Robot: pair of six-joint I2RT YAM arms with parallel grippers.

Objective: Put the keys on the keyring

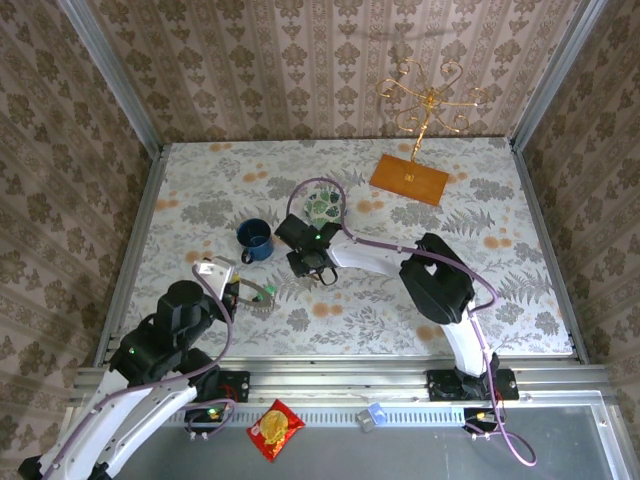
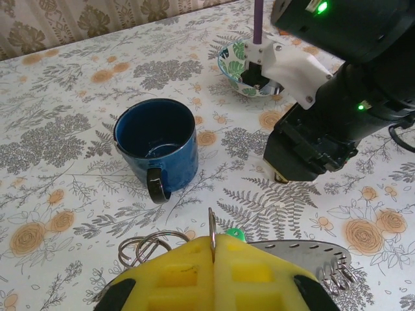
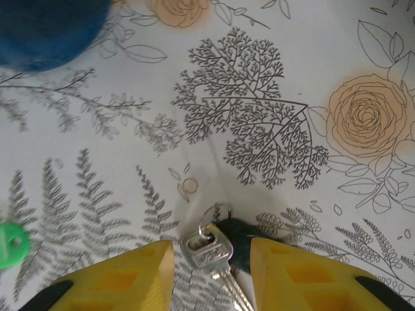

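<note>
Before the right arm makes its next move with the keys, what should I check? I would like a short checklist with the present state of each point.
1. Left pincer shut on the keyring: ok.
2. Right pincer open astride the black-headed key: ok.
3. That key gripped: not ok, it lies on the table.
4. Green-headed key threaded on the keyring: cannot tell.
5. Blue mug apart from both pincers: ok.

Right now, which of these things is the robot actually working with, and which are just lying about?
Job in hand: keyring pinched in the left gripper; green-headed key; black-headed key between the open fingers of the right gripper.

Lying about: blue mug, patterned bowl, gold stand on its orange board, snack packet.
</note>
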